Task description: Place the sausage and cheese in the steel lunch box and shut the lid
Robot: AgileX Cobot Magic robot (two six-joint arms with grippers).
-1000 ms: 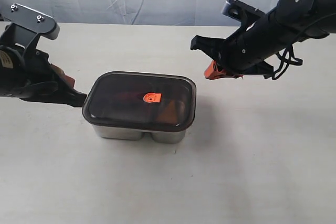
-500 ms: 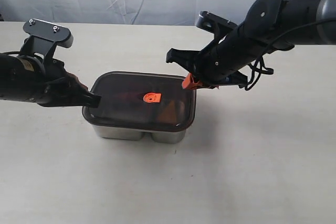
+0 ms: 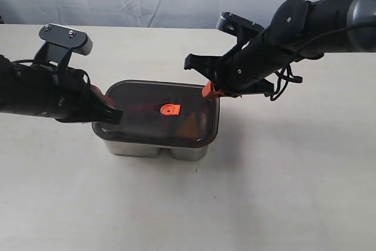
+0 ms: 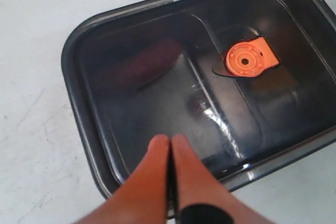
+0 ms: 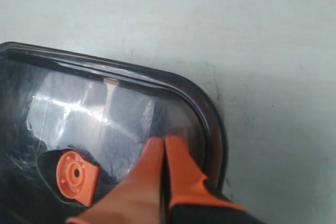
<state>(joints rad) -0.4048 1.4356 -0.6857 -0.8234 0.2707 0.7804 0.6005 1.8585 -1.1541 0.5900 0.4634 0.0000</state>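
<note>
At frame centre, the dark translucent rounded-rectangle plastic lid (image 3: 155, 116) sits on the shiny steel lunch box (image 3: 138, 148), long axis left-right. Closed and empty, the left gripper (image 3: 113, 117) tops its left end, the right gripper (image 3: 207, 91) its upper-right corner.

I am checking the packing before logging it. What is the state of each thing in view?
lid: on the box, covering it
steel lunch box: upright, covered
sausage: inside, dim through the lid
cheese: inside, dim through the lid
left gripper: shut, empty, tips over the lid
right gripper: shut, empty, tips over the lid
</note>
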